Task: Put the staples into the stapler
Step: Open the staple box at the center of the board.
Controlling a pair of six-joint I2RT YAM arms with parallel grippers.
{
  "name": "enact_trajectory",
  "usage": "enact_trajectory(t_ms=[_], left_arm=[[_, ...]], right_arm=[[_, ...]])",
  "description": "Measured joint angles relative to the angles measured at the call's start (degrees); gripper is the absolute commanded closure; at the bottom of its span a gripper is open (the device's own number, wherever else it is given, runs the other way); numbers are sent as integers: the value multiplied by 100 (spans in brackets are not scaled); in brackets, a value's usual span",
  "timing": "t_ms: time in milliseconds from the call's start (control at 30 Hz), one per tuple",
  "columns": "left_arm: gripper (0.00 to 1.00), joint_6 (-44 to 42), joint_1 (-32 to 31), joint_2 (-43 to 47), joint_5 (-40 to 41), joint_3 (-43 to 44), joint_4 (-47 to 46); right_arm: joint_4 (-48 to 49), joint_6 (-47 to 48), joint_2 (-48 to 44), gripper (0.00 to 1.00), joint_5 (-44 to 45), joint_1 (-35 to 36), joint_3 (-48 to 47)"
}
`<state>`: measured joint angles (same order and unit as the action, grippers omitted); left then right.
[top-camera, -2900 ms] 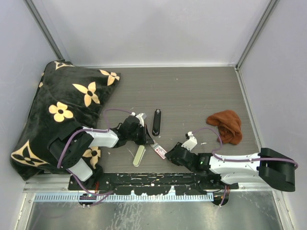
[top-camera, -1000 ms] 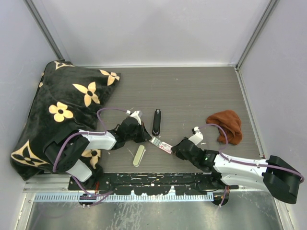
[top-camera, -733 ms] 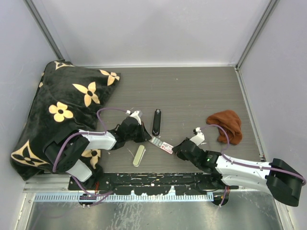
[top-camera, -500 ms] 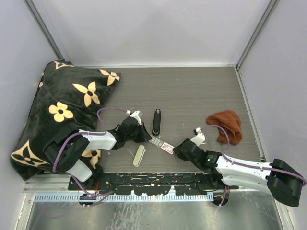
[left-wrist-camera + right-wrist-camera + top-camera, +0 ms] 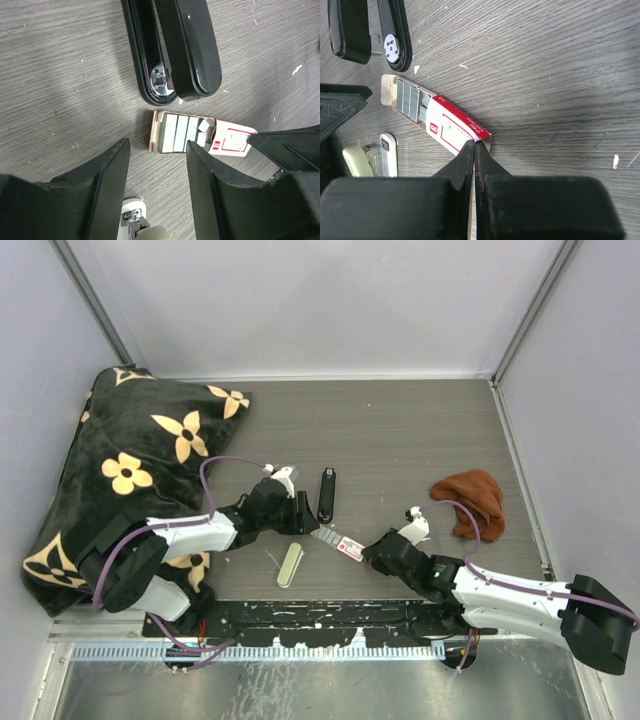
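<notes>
The staples [image 5: 181, 132] are silvery strips lying in a cardboard tray pulled partway out of its red-and-white box [image 5: 232, 141]. In the right wrist view the staples [image 5: 409, 102] show at the tray's left end, and my right gripper [image 5: 474, 146] is shut on the end flap of the box [image 5: 455, 127]. The black stapler [image 5: 326, 495] lies just beyond the box [image 5: 342, 544], its front end near the tray. My left gripper [image 5: 157, 150] stands open just short of the tray end, holding nothing. From above, the left gripper [image 5: 300, 517] and right gripper [image 5: 368, 553] flank the box.
A cream-green oblong [image 5: 290, 564] lies at the near edge, left of the box. A brown cloth [image 5: 470, 502] sits at the right. A black flowered cushion [image 5: 130, 470] fills the left side. A paper clip [image 5: 600, 141] lies on the wood.
My left gripper has opened and let go of the tray end, drawing back a little toward the stapler. The right gripper stays shut on the box, which has barely moved.
</notes>
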<state>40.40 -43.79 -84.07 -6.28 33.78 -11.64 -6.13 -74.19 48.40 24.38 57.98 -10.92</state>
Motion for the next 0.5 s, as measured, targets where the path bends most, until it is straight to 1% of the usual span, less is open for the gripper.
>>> enact_trajectory(t_ms=[133, 233, 333, 500], left_arm=[[50, -184, 0, 11, -63, 157, 212], [58, -262, 2, -11, -129, 210, 319], [64, -315, 4, -127, -153, 304, 428], [67, -367, 4, -328, -151, 372, 525]], right_arm=[[-35, 17, -4, 99, 0, 0, 0], [-44, 17, -4, 99, 0, 0, 0], [-46, 17, -2, 100, 2, -4, 0], [-48, 17, 11, 100, 2, -4, 0]])
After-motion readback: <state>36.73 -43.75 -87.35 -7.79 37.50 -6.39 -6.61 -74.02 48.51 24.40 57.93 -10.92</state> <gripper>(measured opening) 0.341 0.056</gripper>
